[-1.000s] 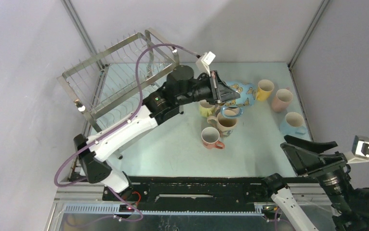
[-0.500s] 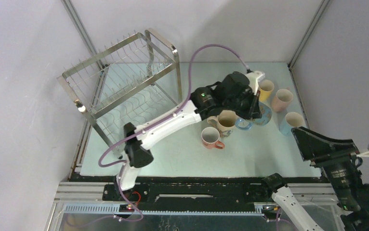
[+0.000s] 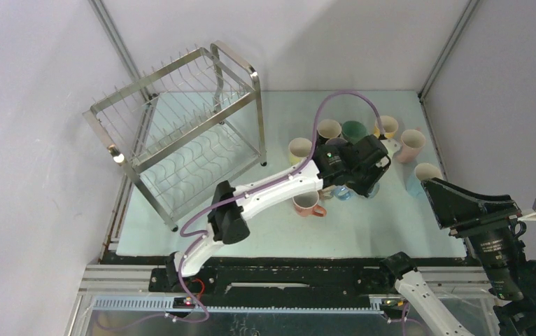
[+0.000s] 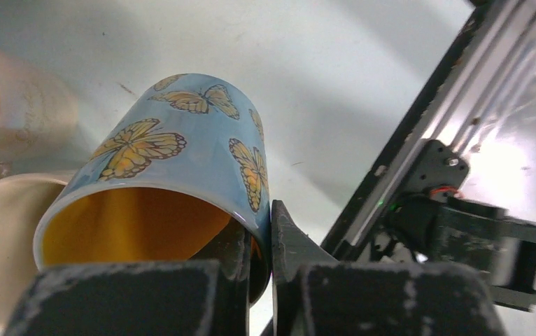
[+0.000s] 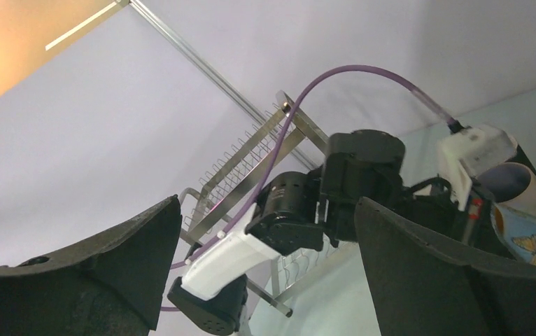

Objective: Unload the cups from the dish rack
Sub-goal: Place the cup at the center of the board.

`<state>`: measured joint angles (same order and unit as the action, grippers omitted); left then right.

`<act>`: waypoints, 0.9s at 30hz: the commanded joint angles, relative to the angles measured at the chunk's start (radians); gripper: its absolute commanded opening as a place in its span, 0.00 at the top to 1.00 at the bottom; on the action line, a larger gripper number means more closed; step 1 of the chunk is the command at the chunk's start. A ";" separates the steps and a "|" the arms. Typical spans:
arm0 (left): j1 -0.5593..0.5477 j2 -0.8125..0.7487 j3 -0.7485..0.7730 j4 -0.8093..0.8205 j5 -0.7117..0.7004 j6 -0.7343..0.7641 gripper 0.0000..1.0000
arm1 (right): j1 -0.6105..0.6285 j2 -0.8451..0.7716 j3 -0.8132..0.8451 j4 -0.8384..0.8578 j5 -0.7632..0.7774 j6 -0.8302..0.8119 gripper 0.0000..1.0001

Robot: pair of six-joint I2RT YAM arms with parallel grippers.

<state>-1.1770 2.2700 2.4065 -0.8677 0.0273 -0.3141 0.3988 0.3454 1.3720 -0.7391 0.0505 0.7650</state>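
Observation:
The steel wire dish rack (image 3: 181, 126) stands at the far left with no cups showing in it. My left gripper (image 4: 262, 238) is shut on the rim of a light blue butterfly mug (image 4: 181, 154) with a yellow inside, one finger inside and one outside. From above, that mug (image 3: 344, 194) is mostly hidden under the left wrist, low over the table among the other cups. My right gripper (image 5: 265, 273) hangs open and empty at the near right, apart from everything.
Cups stand on the table right of the rack: beige (image 3: 300, 149), cream (image 3: 329, 129), green (image 3: 354, 131), yellow (image 3: 388, 126), pink (image 3: 411, 143), light blue (image 3: 426, 175) and a salmon one (image 3: 308, 203). Two beige cups (image 4: 13, 119) sit close beside the held mug.
My left arm has swung right and toward the near side, carrying the butterfly mug from over the cup group down among the cups. The right gripper drew back slightly.

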 commanded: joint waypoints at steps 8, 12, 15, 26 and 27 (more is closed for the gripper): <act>-0.058 0.035 0.122 0.027 -0.129 0.131 1.00 | 0.000 0.012 0.010 0.027 -0.015 0.011 0.00; -0.070 0.059 0.118 0.018 -0.138 0.133 1.00 | 0.000 0.010 0.002 0.026 -0.014 0.012 0.00; -0.084 0.079 0.117 0.004 -0.161 0.147 1.00 | -0.001 0.006 -0.005 0.028 -0.015 0.014 0.00; -0.101 0.132 0.100 -0.030 -0.168 0.154 1.00 | 0.000 0.000 -0.018 0.032 -0.023 0.027 0.00; -0.101 0.134 0.100 -0.033 -0.168 0.156 1.00 | 0.001 0.000 -0.019 0.033 -0.024 0.029 0.00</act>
<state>-1.2724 2.4359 2.4165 -0.9504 -0.1024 -0.1997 0.3985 0.3454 1.3640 -0.7349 0.0410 0.7761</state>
